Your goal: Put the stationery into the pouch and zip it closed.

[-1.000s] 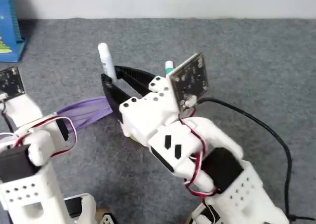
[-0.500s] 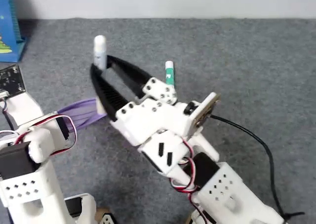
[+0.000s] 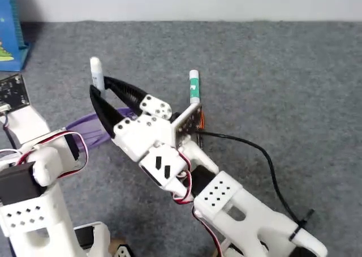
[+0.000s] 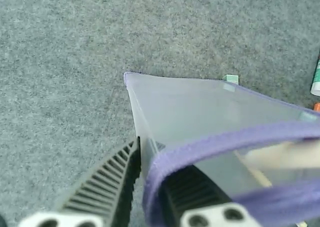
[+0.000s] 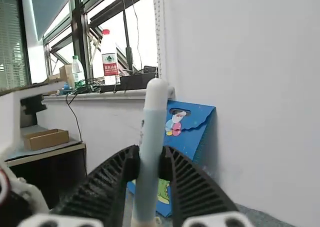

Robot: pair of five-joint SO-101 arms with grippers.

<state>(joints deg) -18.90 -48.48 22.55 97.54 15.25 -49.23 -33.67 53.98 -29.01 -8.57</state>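
The right fingers [image 3: 102, 103] pinch the white pen [image 3: 96, 69], its long side pointing up. The pouch [image 3: 90, 128] lies just below, its edge pinched by the left fingers [image 4: 126, 161].

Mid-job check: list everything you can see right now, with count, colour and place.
pouch: 1, clear with purple trim, held at its rim by the left gripper.
marker: 1, white, held in the right gripper above the carpet.
pen: 1, white and green, lying on the carpet beyond the right arm.
orange item: 1, small, beside the pen; too little shows to name it.
gift bag: 1, blue, far left corner by the wall.
bottles: 2, clear, on the window ledge behind.
carpet: 1, grey, covers the work surface.
left gripper: 1, black fingers, shut on the pouch.
right gripper: 1, black fingers, shut on the marker.
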